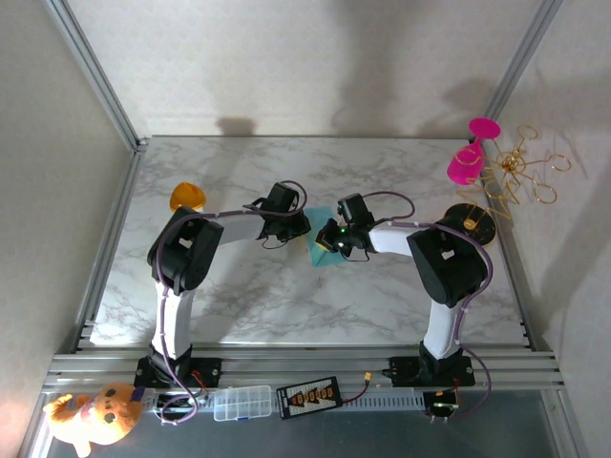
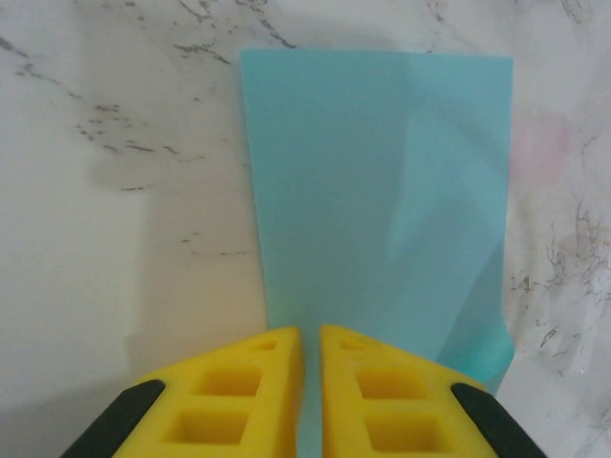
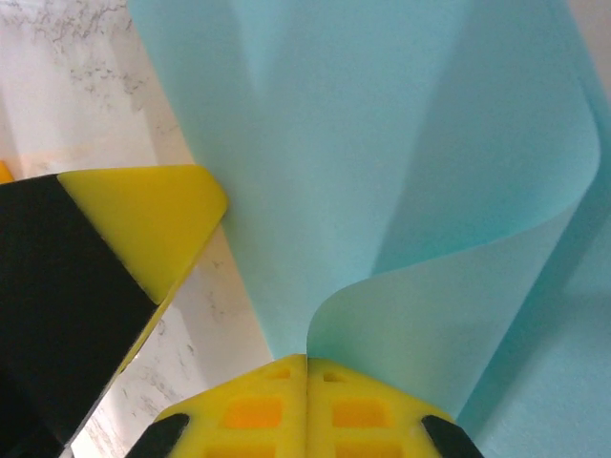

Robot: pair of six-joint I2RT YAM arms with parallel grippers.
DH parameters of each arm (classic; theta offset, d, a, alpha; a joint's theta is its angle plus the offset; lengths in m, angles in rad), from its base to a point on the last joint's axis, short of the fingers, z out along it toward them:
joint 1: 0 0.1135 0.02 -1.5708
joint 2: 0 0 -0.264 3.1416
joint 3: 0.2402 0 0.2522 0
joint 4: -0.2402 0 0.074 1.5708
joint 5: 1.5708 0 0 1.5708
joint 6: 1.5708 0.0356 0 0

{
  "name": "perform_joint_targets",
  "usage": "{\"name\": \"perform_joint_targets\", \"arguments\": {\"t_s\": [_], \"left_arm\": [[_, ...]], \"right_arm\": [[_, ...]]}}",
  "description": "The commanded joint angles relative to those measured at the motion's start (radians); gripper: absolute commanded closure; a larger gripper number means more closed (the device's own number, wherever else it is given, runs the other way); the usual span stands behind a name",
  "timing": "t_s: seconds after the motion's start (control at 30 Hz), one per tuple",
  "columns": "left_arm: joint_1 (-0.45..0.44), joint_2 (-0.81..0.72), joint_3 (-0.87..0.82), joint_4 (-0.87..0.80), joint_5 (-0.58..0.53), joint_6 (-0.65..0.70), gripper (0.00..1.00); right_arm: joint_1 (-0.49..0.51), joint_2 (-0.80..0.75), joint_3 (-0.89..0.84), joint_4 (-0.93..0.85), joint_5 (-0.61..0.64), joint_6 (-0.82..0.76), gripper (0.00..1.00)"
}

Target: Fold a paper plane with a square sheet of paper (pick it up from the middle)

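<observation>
Centre of the marble table (image 1: 239,296), both arms reach inward and meet over the sheet (image 2: 382,191). My left gripper (image 2: 311,334) comes in from nine o'clock, my right gripper (image 3: 306,363) from three o'clock, tips close together. Left wrist view: my yellow fingers (image 2: 253,386) are drawn nearly together, and a thin strip of teal runs down the slit between them, so I am above the sheet, not pinching it. From there the sheet runs out flat toward twelve o'clock, far edge straight, with a soft bend down its three o'clock side. Right wrist view: my right fingers are pressed tight together on an edge of the sheet. The paper lifts off these tips in a loose curl that bows out toward three o'clock, not flat here. One left finger (image 3: 143,229) sits at nine o'clock in this view, just beside the sheet. Elsewhere from above: orange dome (image 1: 187,197) at ten o'clock from the sheet, well apart. Pink glass (image 1: 468,160) and gold wire pieces (image 1: 520,176) at two o'clock, off the table's corner.
</observation>
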Motion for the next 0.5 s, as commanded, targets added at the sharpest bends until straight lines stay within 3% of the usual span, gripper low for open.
{"name": "perform_joint_targets", "arguments": {"t_s": [0.0,0.47], "left_arm": [[-0.017,0.084,-0.02,-0.052,-0.05,0.015,0.86],[-0.019,0.086,-0.019,-0.053,-0.05,0.013,0.86]], "right_arm": [[0.007,0.016,-0.008,0.014,0.018,0.009,1.0],[0.008,0.031,-0.008,0.035,0.011,0.01,1.0]]}}
